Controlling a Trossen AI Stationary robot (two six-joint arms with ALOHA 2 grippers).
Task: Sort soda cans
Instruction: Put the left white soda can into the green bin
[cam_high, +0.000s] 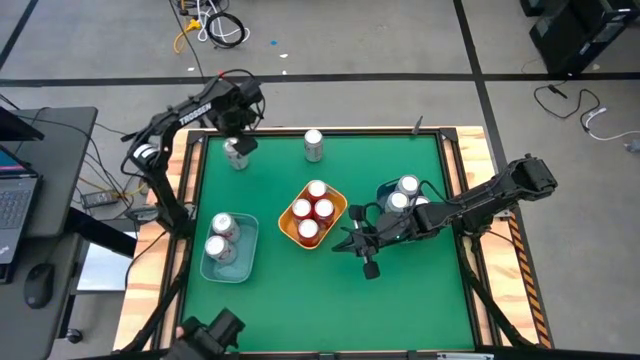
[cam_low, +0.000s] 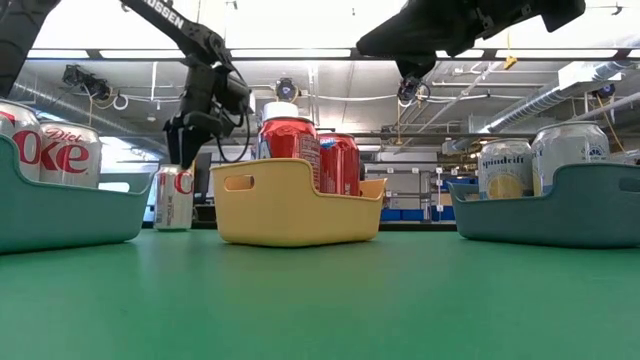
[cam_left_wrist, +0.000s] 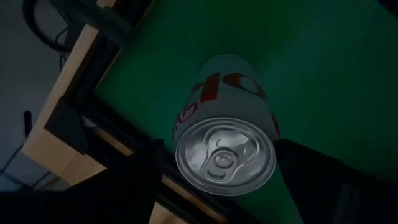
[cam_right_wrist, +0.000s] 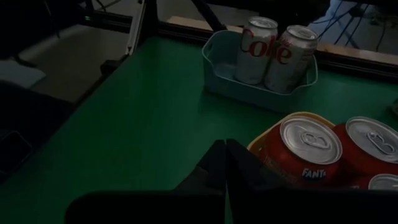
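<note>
High view shows three bins part-filled, left gripper (cam_high: 238, 140) open over a silver can (cam_high: 236, 153), another seemingly loose.

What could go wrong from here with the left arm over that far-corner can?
1. The left gripper is open around the Diet Coke can, which stands near the table edge; a skewed close could knock it over or off.
2. Carrying it to the left bin risks clipping the two cans already inside.
</note>
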